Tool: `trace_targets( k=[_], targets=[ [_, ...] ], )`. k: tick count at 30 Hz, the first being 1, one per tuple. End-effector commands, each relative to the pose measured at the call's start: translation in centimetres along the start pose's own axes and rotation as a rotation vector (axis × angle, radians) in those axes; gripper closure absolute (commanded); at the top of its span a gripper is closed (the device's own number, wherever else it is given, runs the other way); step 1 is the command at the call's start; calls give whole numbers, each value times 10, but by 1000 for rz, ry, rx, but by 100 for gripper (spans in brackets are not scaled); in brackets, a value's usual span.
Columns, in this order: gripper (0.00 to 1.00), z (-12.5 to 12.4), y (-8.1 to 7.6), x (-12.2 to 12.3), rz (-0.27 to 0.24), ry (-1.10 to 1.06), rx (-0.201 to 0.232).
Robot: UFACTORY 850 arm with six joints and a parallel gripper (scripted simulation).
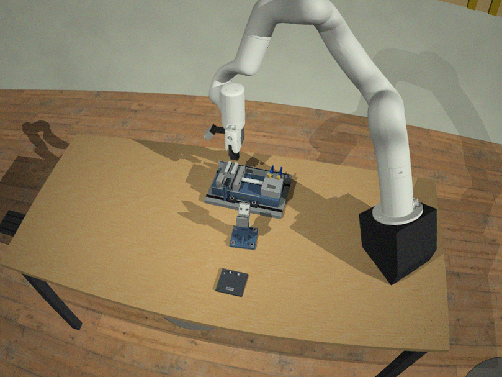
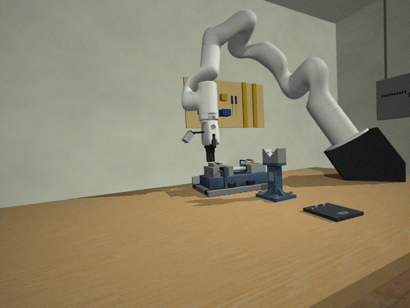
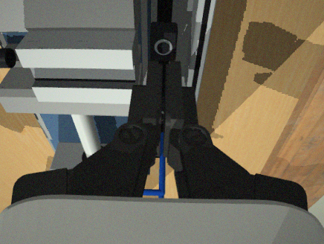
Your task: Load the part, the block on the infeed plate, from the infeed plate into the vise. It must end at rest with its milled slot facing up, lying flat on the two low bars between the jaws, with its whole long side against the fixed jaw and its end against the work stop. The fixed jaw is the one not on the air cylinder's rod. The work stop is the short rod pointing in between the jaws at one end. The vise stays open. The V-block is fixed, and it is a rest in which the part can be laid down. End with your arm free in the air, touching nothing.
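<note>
Part (image 3: 74, 59): light grey block lying in the vise (image 1: 246, 189), between the jaws, just ahead and to the left of the pincer's tips in the wrist view. Slot side not clear from any view. Whether its end touches the work stop (image 3: 163, 47) cannot be told; that stop shows in the wrist view, as a short black rod at the left edge.

Pincer (image 2: 209, 155) clenched, fingers pressed together with nothing between them, pointing straight down. It hangs over the vise end away from the air cylinder (image 1: 271, 186). Exterior view shows a small gap between tips and vise top; top view hides that gap.

Top view shows the blue and yellow fittings on the cylinder and the white rod running to the moving jaw. Exterior view alone shows the V-block (image 2: 274, 155) notch in profile, nothing lying in it.

Infeed plate (image 1: 231, 282): dark, flat, well away from the pincer, past the V-block, nothing on it but small pins.

Arm base (image 1: 427, 246): black pedestal at the table (image 1: 91, 222) edge, far from the pincer.
</note>
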State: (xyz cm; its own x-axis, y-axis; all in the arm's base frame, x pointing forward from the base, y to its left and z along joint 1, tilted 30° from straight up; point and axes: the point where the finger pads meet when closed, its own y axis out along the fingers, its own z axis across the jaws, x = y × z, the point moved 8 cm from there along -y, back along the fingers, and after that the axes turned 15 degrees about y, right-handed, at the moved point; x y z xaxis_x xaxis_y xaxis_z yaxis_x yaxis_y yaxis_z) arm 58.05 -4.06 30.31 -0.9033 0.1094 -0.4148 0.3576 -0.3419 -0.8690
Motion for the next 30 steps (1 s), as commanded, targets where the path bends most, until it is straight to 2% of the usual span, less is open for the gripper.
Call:
trace_targets(
  k=[1, 30],
  targets=[
    [100, 0, 0, -1, 2, 0, 0],
    [100, 0, 7, -1, 2, 0, 0]
  ],
)
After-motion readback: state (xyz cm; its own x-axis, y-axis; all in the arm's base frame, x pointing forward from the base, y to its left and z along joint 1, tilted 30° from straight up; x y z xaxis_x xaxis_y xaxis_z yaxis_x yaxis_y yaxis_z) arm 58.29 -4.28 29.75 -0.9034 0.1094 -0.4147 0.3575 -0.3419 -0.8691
